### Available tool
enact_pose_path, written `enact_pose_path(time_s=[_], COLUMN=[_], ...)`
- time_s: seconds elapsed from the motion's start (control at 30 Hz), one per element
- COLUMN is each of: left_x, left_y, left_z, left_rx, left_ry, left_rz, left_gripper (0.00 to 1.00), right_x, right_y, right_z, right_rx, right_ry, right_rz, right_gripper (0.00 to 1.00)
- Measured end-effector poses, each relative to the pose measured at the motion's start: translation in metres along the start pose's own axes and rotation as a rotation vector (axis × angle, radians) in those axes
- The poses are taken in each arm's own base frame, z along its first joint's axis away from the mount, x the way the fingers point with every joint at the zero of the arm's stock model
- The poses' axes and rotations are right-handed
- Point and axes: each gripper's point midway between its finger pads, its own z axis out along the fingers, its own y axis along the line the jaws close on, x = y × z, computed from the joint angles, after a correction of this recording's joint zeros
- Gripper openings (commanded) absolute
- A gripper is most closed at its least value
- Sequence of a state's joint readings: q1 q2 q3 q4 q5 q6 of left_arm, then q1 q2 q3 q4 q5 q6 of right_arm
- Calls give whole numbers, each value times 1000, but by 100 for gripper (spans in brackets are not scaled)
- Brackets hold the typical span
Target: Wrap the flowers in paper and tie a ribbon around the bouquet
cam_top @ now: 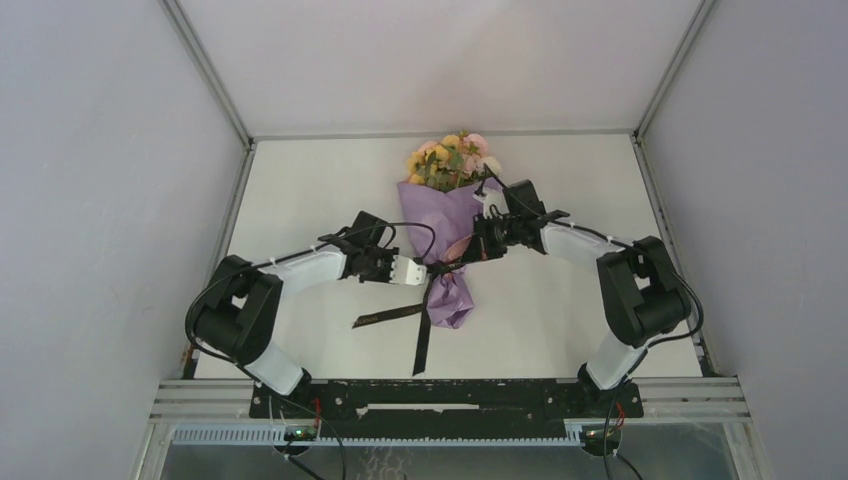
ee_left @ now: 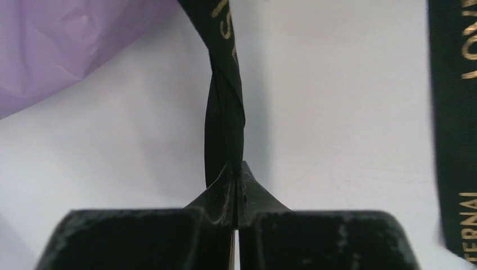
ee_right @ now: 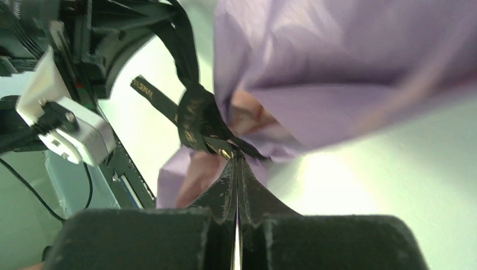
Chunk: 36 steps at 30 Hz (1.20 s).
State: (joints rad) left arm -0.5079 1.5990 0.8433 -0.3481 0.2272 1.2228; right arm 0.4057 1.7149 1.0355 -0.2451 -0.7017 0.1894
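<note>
White table [cam_top: 320,190] w/ grey walls [cam_top: 90,200], alu frame [cam_top: 205,70].

Robotics lab test cell: a white tabletop [cam_top: 300,190] is boxed in by plain grey wall panels [cam_top: 100,200] on aluminium frame rails [cam_top: 212,80]. A left robot arm [cam_top: 300,270] and a right robot arm [cam_top: 600,245] are bolted to a black base rail [cam_top: 440,398] at the near edge.

Our left arm [cam_top: 300,272] and right arm [cam_top: 585,240] rose from their bases at the near edge, with elbows pushed outward and forearms angled in toward the middle. The two wrists nearly faced each other, close together. Our left gripper [ee_left: 236,175] had its fingers pressed flat together, pinching the ribbon [ee_left: 225,101]. Our right gripper [ee_right: 236,160] was likewise clamped tight on that ribbon.
</note>
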Motion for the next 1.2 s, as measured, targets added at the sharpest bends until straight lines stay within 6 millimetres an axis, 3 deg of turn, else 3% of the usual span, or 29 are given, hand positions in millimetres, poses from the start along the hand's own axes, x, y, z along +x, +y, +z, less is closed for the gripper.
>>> enact_pose_path(time_s=[0.1,0.2,0.43,0.6,0.67,0.77,0.83,0.93,1.0,1.2], left_x=[11,28,57,64,63,61,61,60,60,59], left_y=[10,18,12,14,16,17,17,17,17,16], left_z=[-7,-15,-24,-24,-24,-24,-24,-24,-24,-23], left_rx=[-40,-72,-89,-99,-105,-106,-107,-105,-105,-101], left_ry=[46,87,174,189,182,175,171,169,168,157], left_rz=[27,34,76,101,104,105,105,104,104,104], left_gripper=[0,0,0,0,0,0,0,0,0,0], right_x=[6,24,83,76,73,66,53,34,27,22], right_y=[-10,-34,-78,-87,-84,-68,-48,-19,-10,-15], right_z=[-13,-29,-29,-35,-34,-29,-21,-9,-3,20], right_rx=[28,69,168,157,135,87,27,-58,-83,-81], right_ry=[-45,-79,-19,-61,-66,-46,-38,-38,-41,-9], right_rz=[53,158,376,418,409,349,258,118,63,-17], right_gripper=[0,0,0,2,25,74,98,100,100,99])
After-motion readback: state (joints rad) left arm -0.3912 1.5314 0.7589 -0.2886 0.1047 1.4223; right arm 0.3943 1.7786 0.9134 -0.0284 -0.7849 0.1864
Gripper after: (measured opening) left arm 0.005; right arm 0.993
